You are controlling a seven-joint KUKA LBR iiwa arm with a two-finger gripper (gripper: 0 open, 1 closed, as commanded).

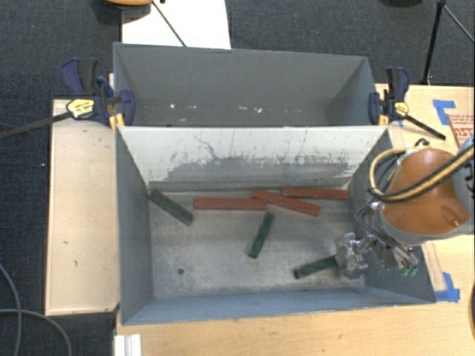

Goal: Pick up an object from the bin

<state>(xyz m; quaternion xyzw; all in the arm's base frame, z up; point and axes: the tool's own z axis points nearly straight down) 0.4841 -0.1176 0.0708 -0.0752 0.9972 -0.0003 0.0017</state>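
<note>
My gripper (349,260) is low in the bin's front right corner, its metal fingers at the right end of a dark green bar (315,267) that lies flat and slants toward the front left. Whether the bar sits between the fingers I cannot make out. A second dark green bar (260,235) lies tilted in the middle of the floor, to the gripper's left.
Three reddish-brown bars (230,204) (286,202) (315,193) lie end to end and overlapping along the back wall. A third dark green bar (171,207) rests at the back left. The arm's orange cover and cables hang over the right wall.
</note>
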